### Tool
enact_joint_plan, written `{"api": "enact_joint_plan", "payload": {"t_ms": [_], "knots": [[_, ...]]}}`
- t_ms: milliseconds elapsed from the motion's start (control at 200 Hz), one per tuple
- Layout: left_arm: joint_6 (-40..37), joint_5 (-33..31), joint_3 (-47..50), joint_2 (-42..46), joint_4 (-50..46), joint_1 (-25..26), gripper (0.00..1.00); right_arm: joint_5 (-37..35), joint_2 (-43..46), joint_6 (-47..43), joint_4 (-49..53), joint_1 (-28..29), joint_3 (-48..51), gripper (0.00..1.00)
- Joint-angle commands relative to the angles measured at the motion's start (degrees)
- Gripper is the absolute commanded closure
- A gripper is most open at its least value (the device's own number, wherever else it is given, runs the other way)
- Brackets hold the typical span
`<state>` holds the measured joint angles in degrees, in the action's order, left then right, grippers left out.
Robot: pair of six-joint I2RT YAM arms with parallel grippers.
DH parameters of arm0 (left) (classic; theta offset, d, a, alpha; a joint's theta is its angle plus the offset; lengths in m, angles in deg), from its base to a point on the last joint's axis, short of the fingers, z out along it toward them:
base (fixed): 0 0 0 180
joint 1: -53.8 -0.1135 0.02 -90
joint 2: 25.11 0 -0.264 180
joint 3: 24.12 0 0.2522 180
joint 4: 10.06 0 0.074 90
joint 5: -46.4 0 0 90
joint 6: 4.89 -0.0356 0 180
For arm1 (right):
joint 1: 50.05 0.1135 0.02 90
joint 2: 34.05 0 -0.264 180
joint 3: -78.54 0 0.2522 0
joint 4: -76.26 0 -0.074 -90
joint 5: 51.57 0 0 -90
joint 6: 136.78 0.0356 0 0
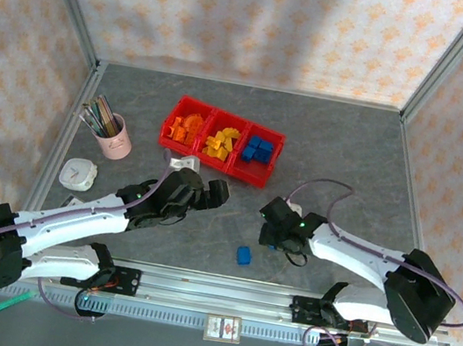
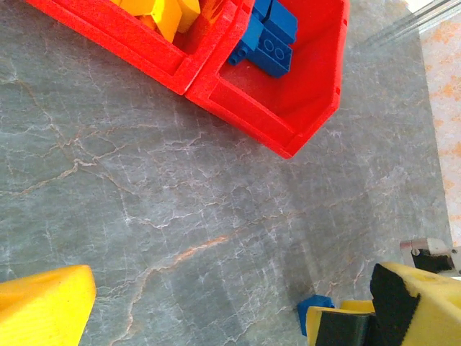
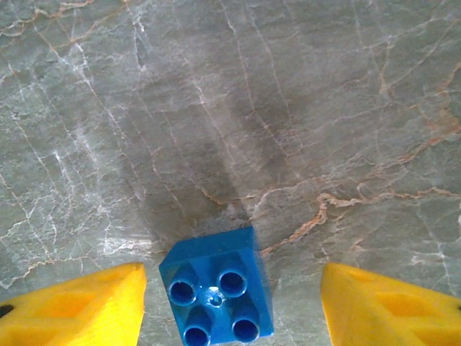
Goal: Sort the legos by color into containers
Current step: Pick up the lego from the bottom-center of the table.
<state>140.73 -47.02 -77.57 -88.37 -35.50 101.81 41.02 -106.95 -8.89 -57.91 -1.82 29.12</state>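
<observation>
The red containers (image 1: 262,174) stand in a row at mid-table. Orange legos (image 1: 188,126) fill the left bin, yellow ones (image 1: 221,142) the middle, blue ones (image 1: 258,149) the right. The left wrist view looks over the blue bin's wall (image 2: 288,115), with blue legos (image 2: 270,40) inside. Two loose blue bricks lie on the table near the front. My right gripper (image 3: 230,306) is open around one of them, with a gap on each side. Left of it, my left gripper (image 1: 215,192) hovers wide open over bare table with nothing between its fingers (image 2: 43,306).
A pink cup of pens (image 1: 115,138) and a white round object (image 1: 78,174) sit at the left. A small white piece (image 1: 185,163) of my left gripper shows just before the bins. The metal rail (image 1: 220,291) runs along the near edge. A green pen (image 1: 9,305) lies beyond it.
</observation>
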Motion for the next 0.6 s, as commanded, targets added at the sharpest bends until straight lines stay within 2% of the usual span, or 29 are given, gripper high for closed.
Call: {"api": "enact_joint_plan", "payload": {"t_ms": [0, 445, 596], "knots": [[-0.5, -2.11, -1.12, -0.47, 0.11, 0.42, 0.01, -1.57, -1.48, -0.52, -0.94, 0.29, -0.44, 0.39], [-0.76, -2.37, -1.4, -0.89, 0.07, 0.39, 0.01, -3.64, -5.06, -3.5, -0.56, 0.25, -2.54, 0.64], [-1.27, -2.55, -2.26, -0.89, 0.25, 0.33, 0.01, -4.79, -4.58, -4.18, 1.24, 0.22, -5.28, 0.67]]}}
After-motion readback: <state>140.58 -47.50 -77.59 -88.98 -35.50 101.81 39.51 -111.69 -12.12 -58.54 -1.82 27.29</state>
